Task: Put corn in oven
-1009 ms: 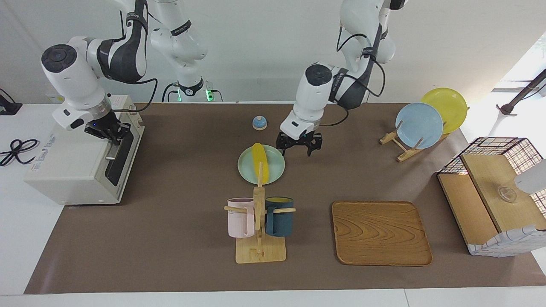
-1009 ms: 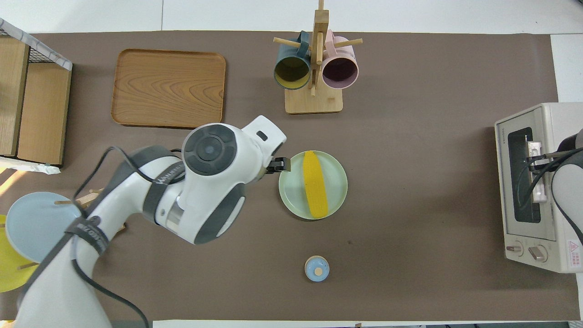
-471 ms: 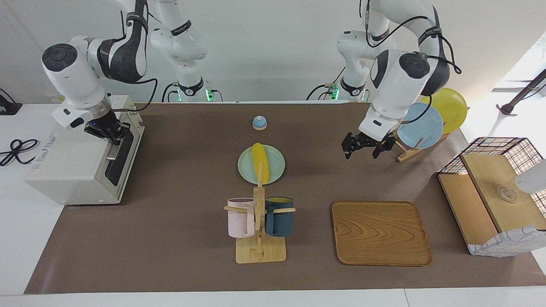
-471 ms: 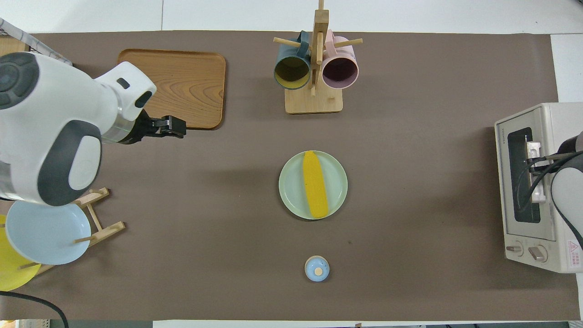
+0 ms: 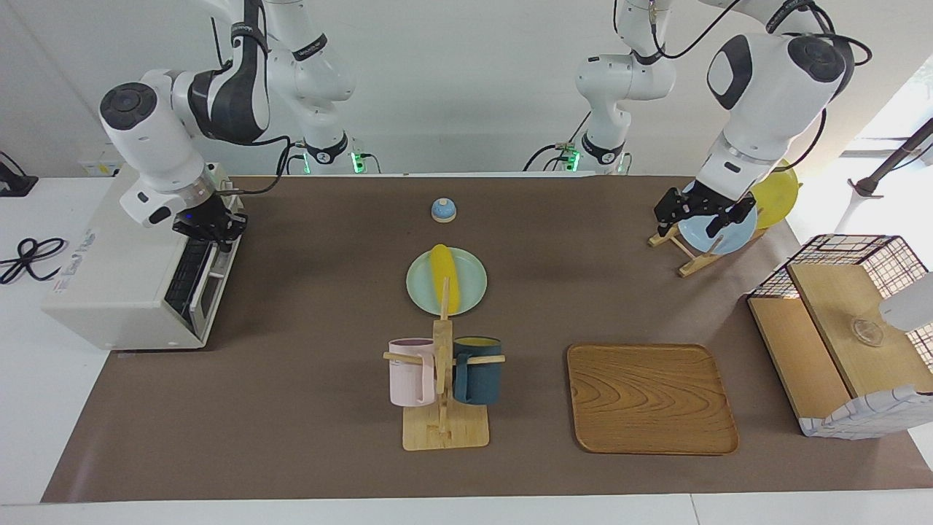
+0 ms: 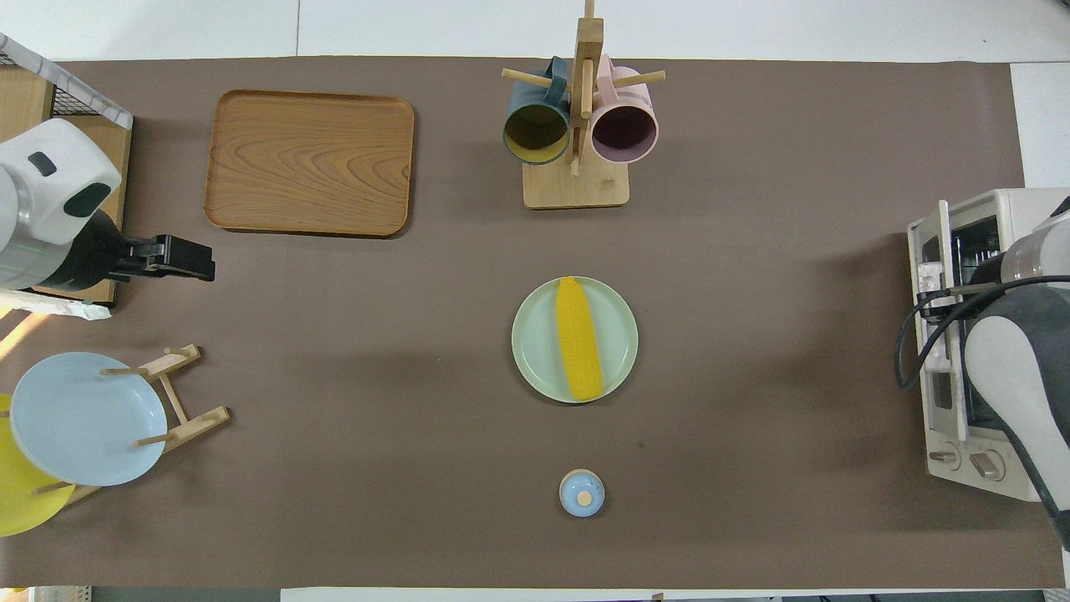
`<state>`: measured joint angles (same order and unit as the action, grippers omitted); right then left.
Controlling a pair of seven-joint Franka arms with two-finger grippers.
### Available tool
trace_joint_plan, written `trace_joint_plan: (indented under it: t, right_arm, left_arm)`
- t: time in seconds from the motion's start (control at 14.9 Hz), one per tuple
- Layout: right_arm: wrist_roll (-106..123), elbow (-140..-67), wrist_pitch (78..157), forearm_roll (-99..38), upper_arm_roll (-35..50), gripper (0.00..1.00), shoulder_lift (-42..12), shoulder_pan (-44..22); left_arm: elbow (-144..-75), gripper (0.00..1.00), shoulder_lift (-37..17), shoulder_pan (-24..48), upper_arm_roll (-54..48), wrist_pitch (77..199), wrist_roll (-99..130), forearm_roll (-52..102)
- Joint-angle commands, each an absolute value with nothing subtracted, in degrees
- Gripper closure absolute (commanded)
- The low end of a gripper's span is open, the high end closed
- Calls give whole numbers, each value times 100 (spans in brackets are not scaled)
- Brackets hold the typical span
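The yellow corn (image 5: 442, 277) lies on a pale green plate (image 5: 419, 290) mid-table; it also shows in the overhead view (image 6: 578, 337). The off-white oven (image 5: 124, 284) stands at the right arm's end of the table, and also shows in the overhead view (image 6: 1016, 209). Its door (image 5: 191, 281) is tilted partly open, showing the wire rack. My right gripper (image 5: 209, 222) is shut on the door's handle at the door's top edge. My left gripper (image 5: 700, 216) is open and empty in the air between the plate rack and the wooden tray; it also shows in the overhead view (image 6: 201, 261).
A mug rack (image 5: 443, 379) with a pink and a dark blue mug stands just farther from the robots than the plate. A wooden tray (image 5: 651, 397), a wire basket shelf (image 5: 838, 328), a blue bell (image 5: 443, 210) and a rack with a blue plate (image 6: 84, 418) are there too.
My left arm has swung away from beside the corn's plate toward the plate rack at its own end. My right gripper has pulled the oven door from shut to partly open.
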<state>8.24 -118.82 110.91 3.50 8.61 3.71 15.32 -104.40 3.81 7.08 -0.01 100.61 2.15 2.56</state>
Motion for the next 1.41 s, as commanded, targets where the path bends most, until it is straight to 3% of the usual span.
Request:
trace_joint_plan:
  t: [0.0,0.47,0.74,1.01,1.14,1.35]
  right_arm:
    - [782,-12392,11539,334,853,100,361,1608]
    - [782,-12533,12303,334,861,100,-148,1468]
    - [467,-13059,13103,334,861,100,-106,1205]
    - [387,-13113,13306,334,853,100,-298,1195]
    - [343,-13183,13508,334,861,100,-421,1204]
    - [256,-13227,13737,334,861,100,-589,1195]
  left_arm:
    - [-10512,0,650,659,-70,9652,167,36]
    - [-10477,0,773,422,-79,9510,149,-123]
    - [-10433,0,747,457,-114,9589,150,-114]
    - [-9627,0,160,545,-62,9230,114,-71]
    - [-9510,0,-78,588,-35,9263,114,-18]
    - [-9606,0,-27,633,26,9308,114,9]
